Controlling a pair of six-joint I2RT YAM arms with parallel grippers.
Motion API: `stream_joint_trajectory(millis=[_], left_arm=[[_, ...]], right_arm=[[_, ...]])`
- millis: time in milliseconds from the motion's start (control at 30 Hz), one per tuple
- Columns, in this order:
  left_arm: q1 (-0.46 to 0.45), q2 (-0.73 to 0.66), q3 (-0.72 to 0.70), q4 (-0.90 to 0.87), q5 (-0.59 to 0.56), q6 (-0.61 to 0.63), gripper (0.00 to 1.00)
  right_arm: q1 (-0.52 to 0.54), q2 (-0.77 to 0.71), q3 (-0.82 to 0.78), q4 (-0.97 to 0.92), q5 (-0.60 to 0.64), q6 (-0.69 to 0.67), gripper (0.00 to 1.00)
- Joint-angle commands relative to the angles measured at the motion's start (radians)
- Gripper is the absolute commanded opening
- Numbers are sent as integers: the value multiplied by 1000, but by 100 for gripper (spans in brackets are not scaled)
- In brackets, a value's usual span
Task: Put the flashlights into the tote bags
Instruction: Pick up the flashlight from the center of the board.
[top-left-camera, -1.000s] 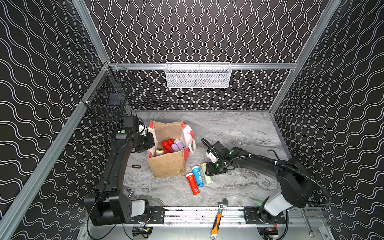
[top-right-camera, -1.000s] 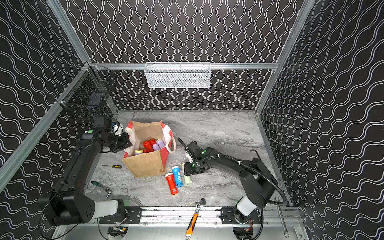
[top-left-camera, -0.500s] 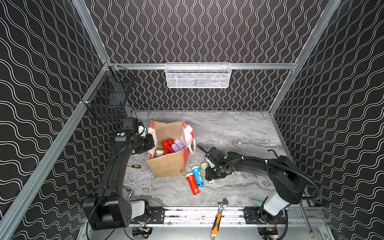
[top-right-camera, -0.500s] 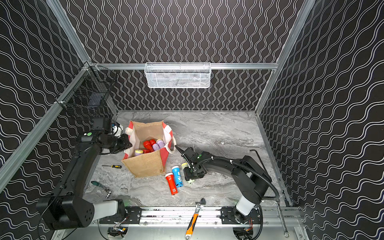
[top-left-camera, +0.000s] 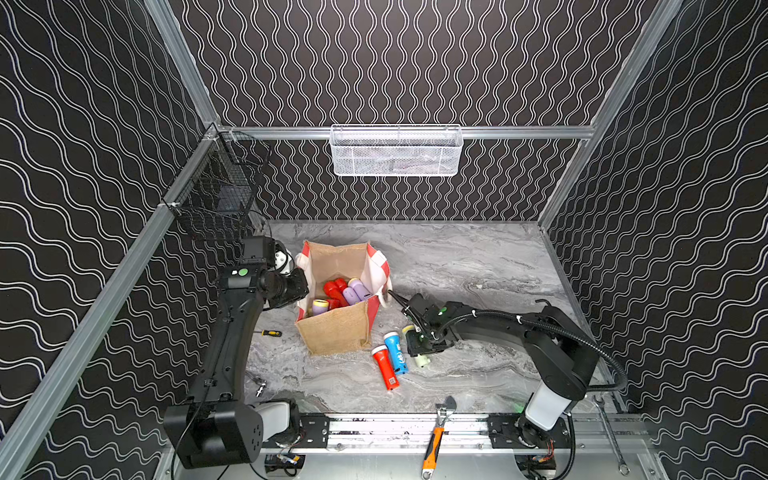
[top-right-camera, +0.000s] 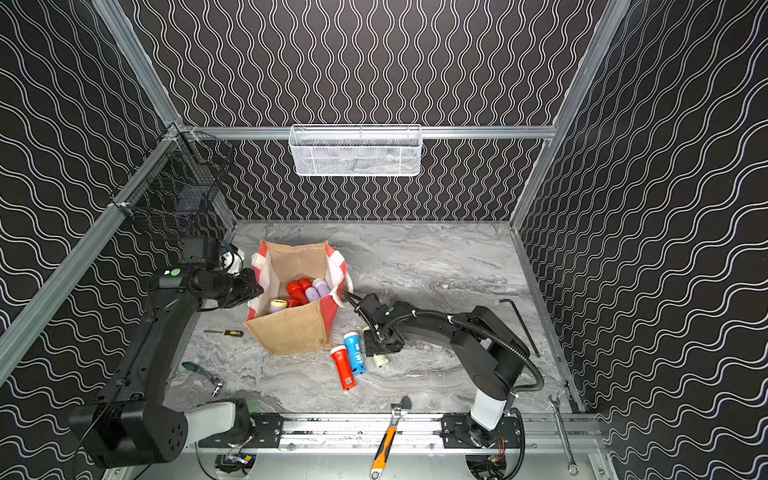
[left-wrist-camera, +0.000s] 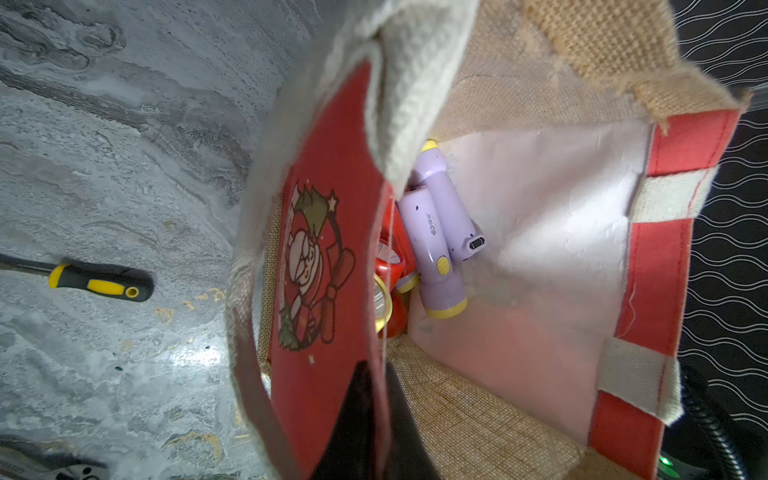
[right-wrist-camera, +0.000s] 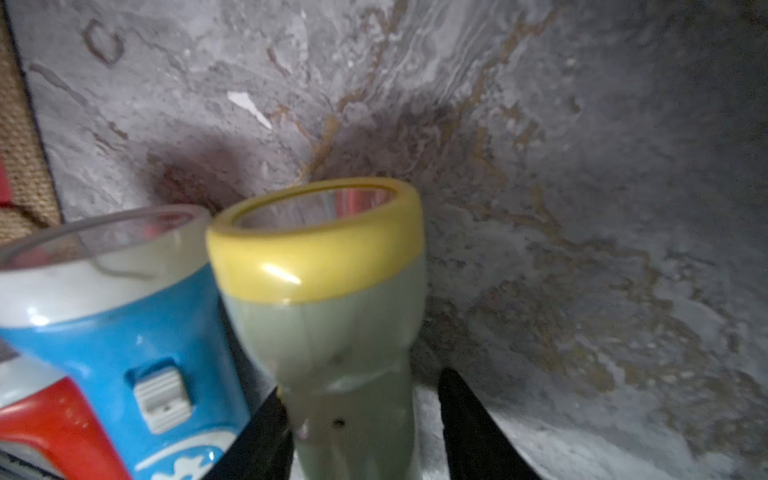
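The burlap tote bag (top-left-camera: 336, 332) (top-right-camera: 291, 328) stands open left of centre. Red (top-left-camera: 334, 291) and lilac flashlights (top-left-camera: 357, 289) lie inside it. My left gripper (top-left-camera: 301, 286) (left-wrist-camera: 382, 399) is shut on the bag's red side-panel rim (left-wrist-camera: 332, 208). In front of the bag lie a red flashlight (top-left-camera: 384, 368), a blue flashlight (top-left-camera: 395, 351) (right-wrist-camera: 104, 332) and a pale green flashlight (top-left-camera: 422, 359) (right-wrist-camera: 332, 332). My right gripper (top-left-camera: 419, 345) (right-wrist-camera: 361, 382) is low over the green one and straddles its handle. One finger touches it; a gap shows beside the other.
A yellow-black screwdriver (top-left-camera: 270, 333) lies left of the bag. An orange-handled wrench (top-left-camera: 434, 440) rests on the front rail and a spanner (top-left-camera: 609, 432) at the front right. A white mesh basket (top-left-camera: 395, 151) hangs on the back wall and a black wire basket (top-left-camera: 216, 199) on the left wall.
My right gripper has come down and forward over the pale green flashlight, and its jaws have narrowed around the handle. The left gripper still holds the bag's rim.
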Motion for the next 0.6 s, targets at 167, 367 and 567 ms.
stream_joint_trajectory(millis=[167, 367, 567], left_arm=[[3, 4, -8, 24, 12, 9, 9], [1, 3, -4, 28, 18, 5, 9], [1, 0, -10, 33, 18, 2, 9]], right_arm=[[12, -8, -60, -36, 26, -18, 47], [13, -41, -1, -66, 51, -59, 41], [12, -81, 120, -120, 69, -146, 40]])
